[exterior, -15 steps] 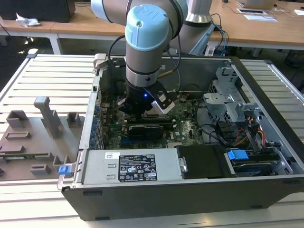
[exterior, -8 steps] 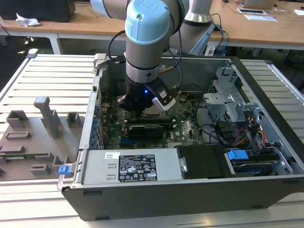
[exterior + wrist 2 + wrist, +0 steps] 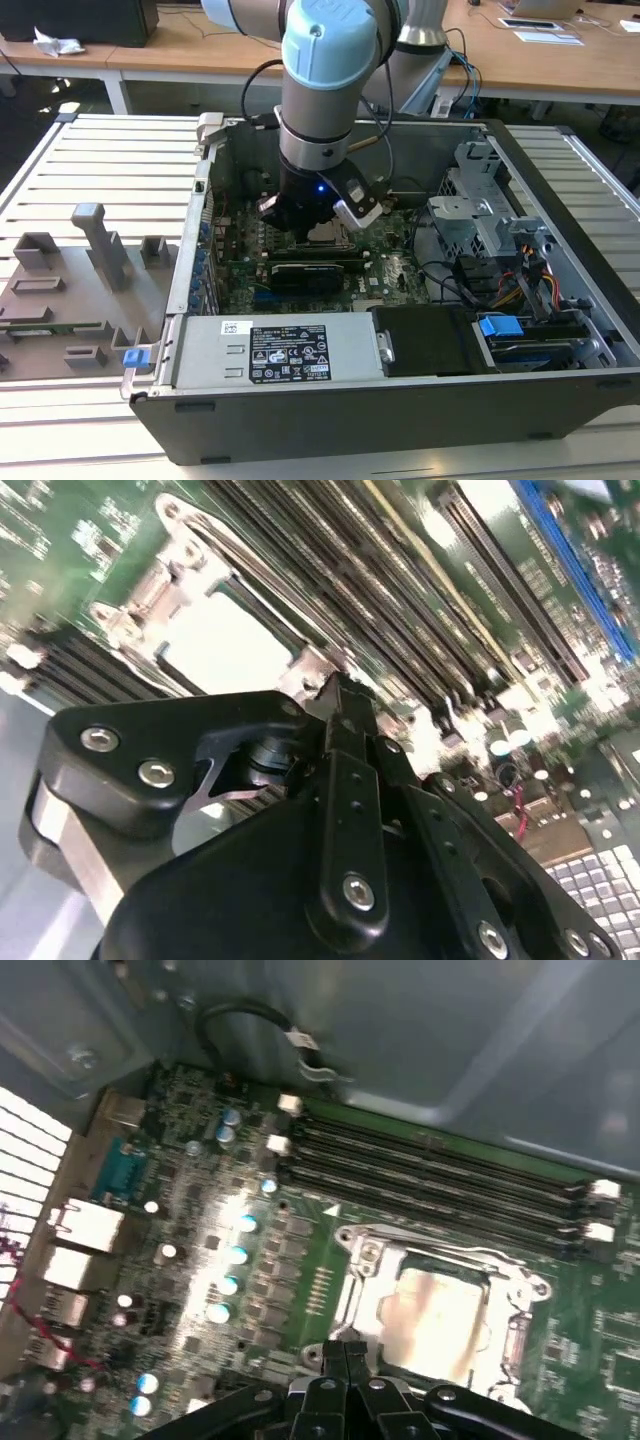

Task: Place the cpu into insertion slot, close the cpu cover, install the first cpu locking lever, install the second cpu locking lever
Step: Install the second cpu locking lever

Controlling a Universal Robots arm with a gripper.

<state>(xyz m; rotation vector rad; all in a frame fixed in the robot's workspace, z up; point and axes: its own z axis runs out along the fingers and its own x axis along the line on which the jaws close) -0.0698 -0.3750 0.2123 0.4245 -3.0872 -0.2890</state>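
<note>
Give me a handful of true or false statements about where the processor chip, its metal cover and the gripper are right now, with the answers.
1. The small square silver-topped cpu lies in the black-framed insertion slot on the green motherboard. True.
2. The thin silver metal cpu cover stands raised upright on its hinge. False: it lies flat, framing the chip.
3. The black gripper holds the chip in the air. False: its fingers are shut with nothing between them, beside the socket's edge.
4. In the exterior view, the arm reaches down into the open grey computer case. True.
5. The long black memory slots run beside the socket. True.
</note>
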